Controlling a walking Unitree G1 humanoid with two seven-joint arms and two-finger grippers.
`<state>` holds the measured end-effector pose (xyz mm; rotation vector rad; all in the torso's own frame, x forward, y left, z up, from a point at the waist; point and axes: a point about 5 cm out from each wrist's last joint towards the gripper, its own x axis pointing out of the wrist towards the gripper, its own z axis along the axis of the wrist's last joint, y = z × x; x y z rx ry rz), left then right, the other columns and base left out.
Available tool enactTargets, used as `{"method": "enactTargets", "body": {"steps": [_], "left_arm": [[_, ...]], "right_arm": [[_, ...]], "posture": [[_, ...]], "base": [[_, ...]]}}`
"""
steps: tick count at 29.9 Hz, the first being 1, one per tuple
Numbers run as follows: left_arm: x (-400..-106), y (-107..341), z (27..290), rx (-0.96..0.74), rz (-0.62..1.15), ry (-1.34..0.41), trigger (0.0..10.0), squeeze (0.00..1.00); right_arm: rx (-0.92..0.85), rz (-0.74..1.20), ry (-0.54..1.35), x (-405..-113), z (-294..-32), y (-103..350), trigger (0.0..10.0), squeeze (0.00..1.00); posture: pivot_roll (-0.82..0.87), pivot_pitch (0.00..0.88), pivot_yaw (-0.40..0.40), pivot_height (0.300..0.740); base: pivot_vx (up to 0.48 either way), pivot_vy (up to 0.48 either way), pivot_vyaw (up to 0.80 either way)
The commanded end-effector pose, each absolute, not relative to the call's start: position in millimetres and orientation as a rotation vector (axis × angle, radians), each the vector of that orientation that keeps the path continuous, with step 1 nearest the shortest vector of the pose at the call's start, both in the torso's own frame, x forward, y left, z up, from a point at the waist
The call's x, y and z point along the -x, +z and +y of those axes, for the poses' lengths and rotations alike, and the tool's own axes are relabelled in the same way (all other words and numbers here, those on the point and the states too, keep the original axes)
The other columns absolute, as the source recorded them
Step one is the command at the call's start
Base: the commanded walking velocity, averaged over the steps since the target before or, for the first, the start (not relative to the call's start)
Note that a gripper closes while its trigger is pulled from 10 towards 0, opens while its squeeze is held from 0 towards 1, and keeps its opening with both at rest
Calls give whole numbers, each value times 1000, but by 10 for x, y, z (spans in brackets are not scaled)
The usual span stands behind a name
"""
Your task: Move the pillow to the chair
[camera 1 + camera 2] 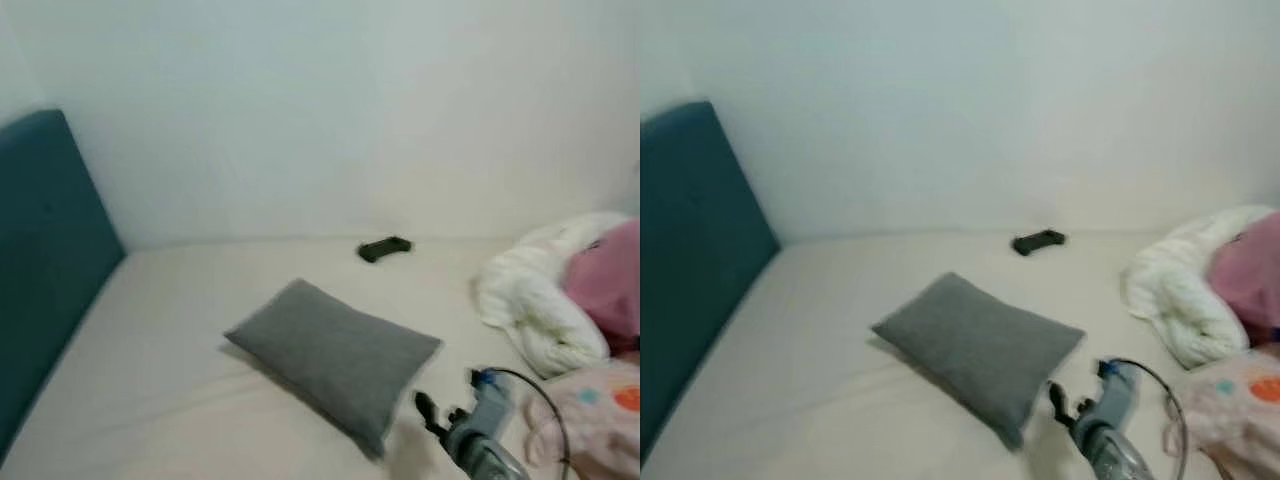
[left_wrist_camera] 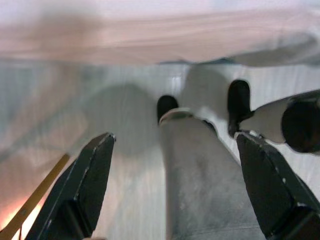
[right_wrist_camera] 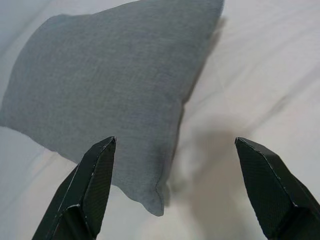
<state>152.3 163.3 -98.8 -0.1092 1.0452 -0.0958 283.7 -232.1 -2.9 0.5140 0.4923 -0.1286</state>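
Observation:
A grey pillow (image 1: 335,360) lies flat on the cream bed (image 1: 180,350), near its middle, with one corner towards me. My right gripper (image 1: 438,412) hovers low over the bed just beyond the pillow's right near corner. In the right wrist view the right gripper (image 3: 175,141) is open, and the pillow (image 3: 110,85) lies ahead between and beyond its fingers, untouched. My left gripper (image 2: 175,135) is open and holds nothing; it points down at the floor beside a person's leg (image 2: 200,175).
A teal headboard (image 1: 50,260) closes the bed's left side and a white wall runs behind. A small black object (image 1: 385,248) lies near the wall. A white blanket (image 1: 530,300), a pink item (image 1: 610,275) and a patterned cloth (image 1: 600,410) are heaped at the right.

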Motion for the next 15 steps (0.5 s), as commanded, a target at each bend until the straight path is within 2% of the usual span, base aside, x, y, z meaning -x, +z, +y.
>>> {"method": "enactTargets", "body": {"steps": [1,8,15], "left_arm": [[-1439,-1020,1646,115,1074,-85,10000,0],[-1443,-1018,1647,115,1074,-87,10000,0],[-1439,-1020,1658,109,1076,-88,10000,0]], "right_arm": [[-553,501,-144,-2798,-2318,-67,10000,0],[-615,454,-183,-2808,-2425,-20,10000,0],[-674,415,-128,-2885,-2394,56,10000,0]], "posture": [[-99,36,12,720],[-99,40,16,680],[-91,42,19,650]], "base": [[0,0,0],[0,0,0],[0,0,0]]}}
